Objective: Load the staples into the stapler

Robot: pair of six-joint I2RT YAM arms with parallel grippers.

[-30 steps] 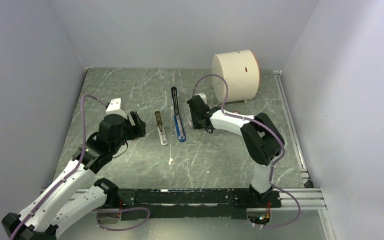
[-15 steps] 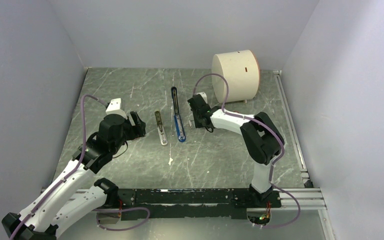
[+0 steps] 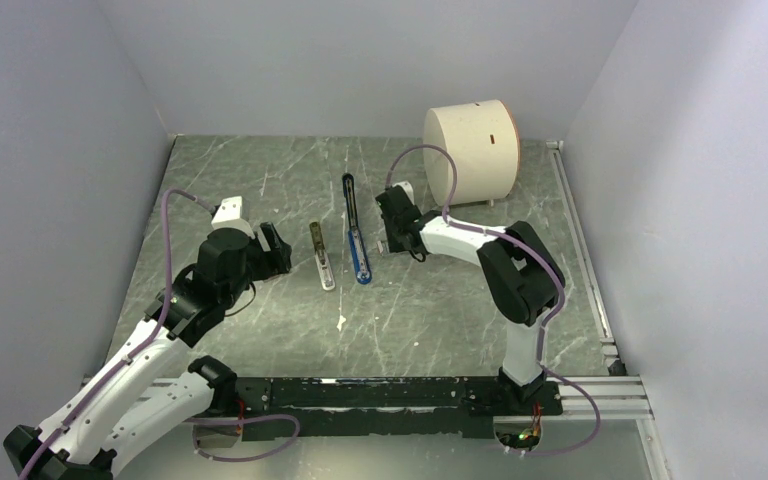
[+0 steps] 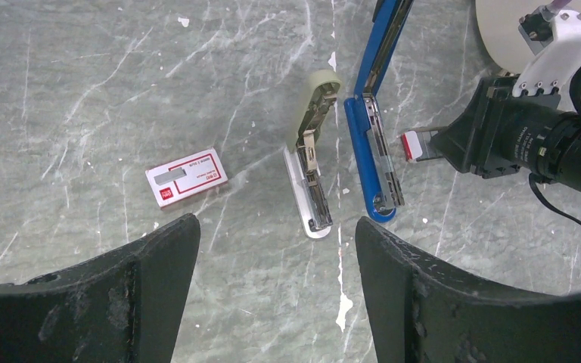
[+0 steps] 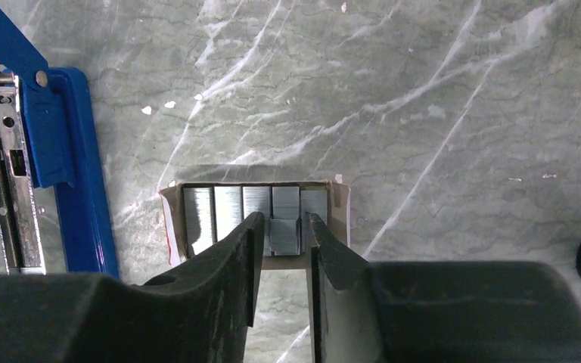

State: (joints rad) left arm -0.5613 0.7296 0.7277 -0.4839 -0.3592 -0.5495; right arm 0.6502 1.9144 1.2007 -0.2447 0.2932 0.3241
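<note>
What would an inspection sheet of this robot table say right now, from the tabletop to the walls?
Surface: grey marbled table, a few white specks on it.
Job's things: blue stapler lying opened out flat; open tray of staples beside it, strips side by side.
Clutter: pale stapler, also open; red and white box, closed; cream drum at the back.
Grippers: left gripper open, holding nothing; right gripper has its fingers on either side of one staple strip, and a grip cannot be confirmed.
Cables: purple cable looped along each arm; no snag seen.
Surroundings: plain pale walls on three sides; metal rail along the right.
</note>
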